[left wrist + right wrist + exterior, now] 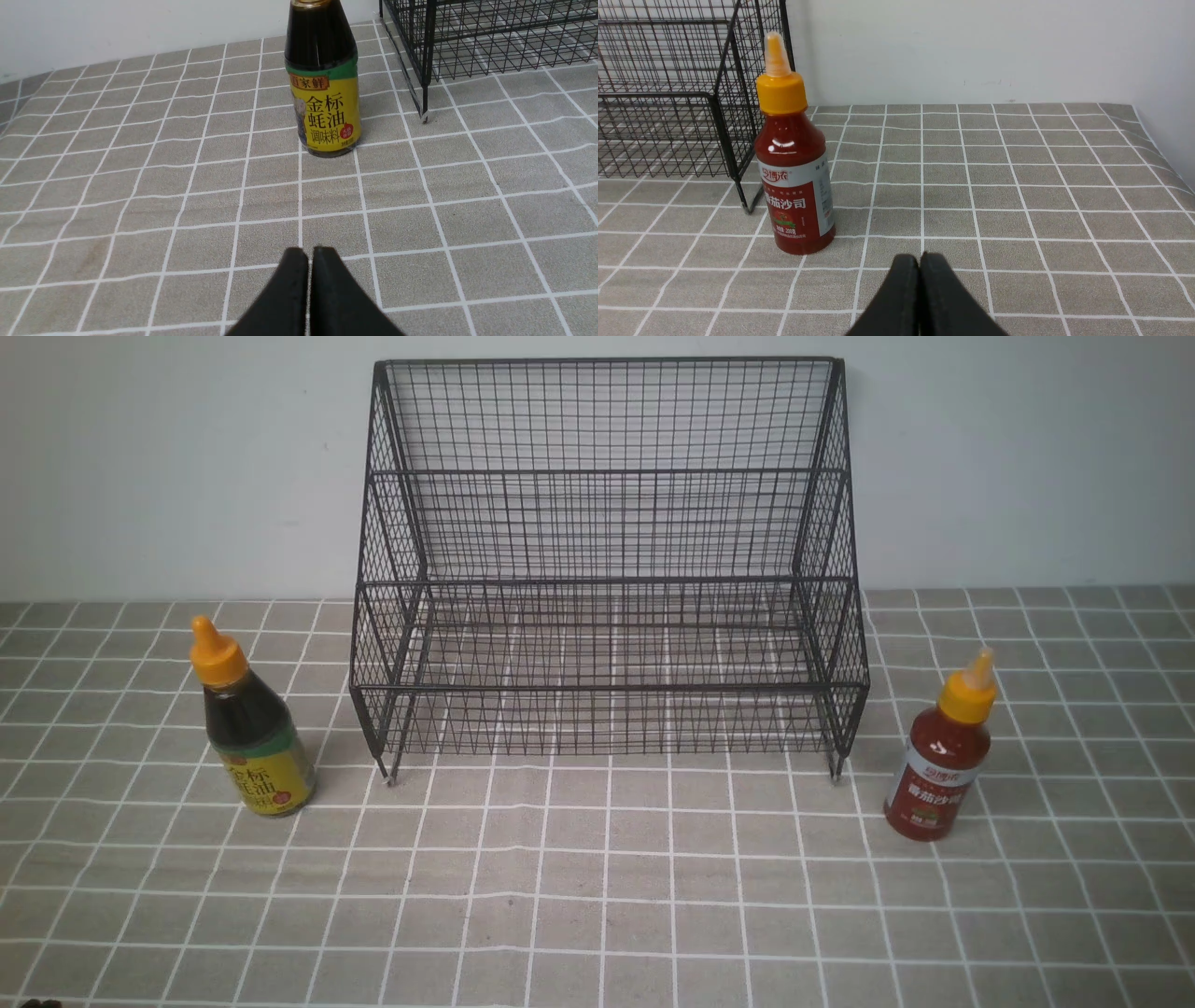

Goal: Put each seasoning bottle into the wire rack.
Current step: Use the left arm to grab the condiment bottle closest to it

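Front view: the wire rack (607,569) stands at the far middle of the desk (597,915), with no bottle in it yet. The brown bottle (254,737) stands upright to its left, just beside the near-left foot. The red bottle (941,761) stands upright to its right, near the near-right foot. Neither arm shows here.

Left wrist view: the left pincer (308,255) has its tips pressed together on nothing, on the near side of the brown bottle and apart from it.

Right wrist view: the right pincer (919,257) is likewise pressed together and empty; the red bottle lies ahead, toward the rack side.

The risk, as I judge it: each pincer must spread before closing in, or its tips would knock over a tall, narrow bottle. A grip on the tapering shoulder could slip, and a bottle carried low may catch the rack's front rail
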